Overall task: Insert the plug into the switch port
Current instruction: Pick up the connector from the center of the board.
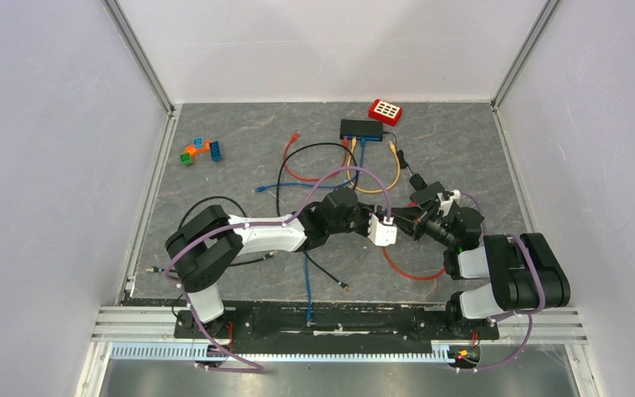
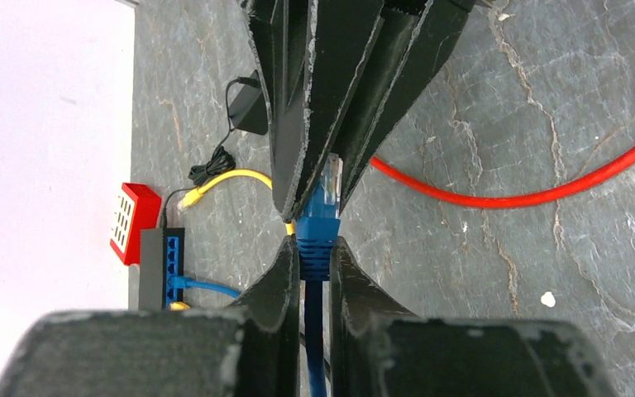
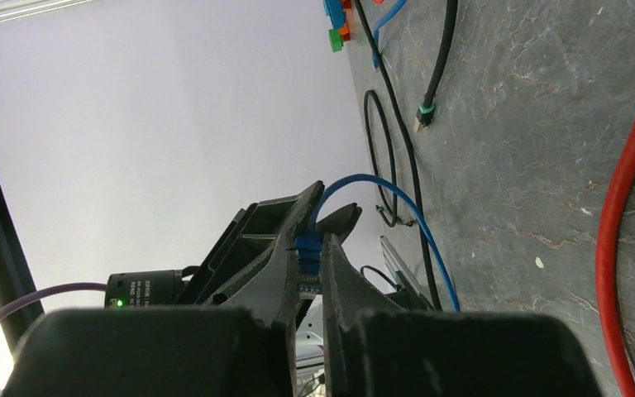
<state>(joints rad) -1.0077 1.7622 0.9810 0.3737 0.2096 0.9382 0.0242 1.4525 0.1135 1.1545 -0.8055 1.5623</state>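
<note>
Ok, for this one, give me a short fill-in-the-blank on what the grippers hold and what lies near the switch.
1. The left gripper and the right gripper are both shut on the same ___ plug.
2. The box lying beside the switch is coloured ___.
3. In the top view, the toy bricks lie to the ___ of the switch.

Missing words: blue; red; left.

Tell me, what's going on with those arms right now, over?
Left gripper and right gripper both shut on blue plug, mid-table. Switch far back, plug not in. Red cable lies between.
</note>
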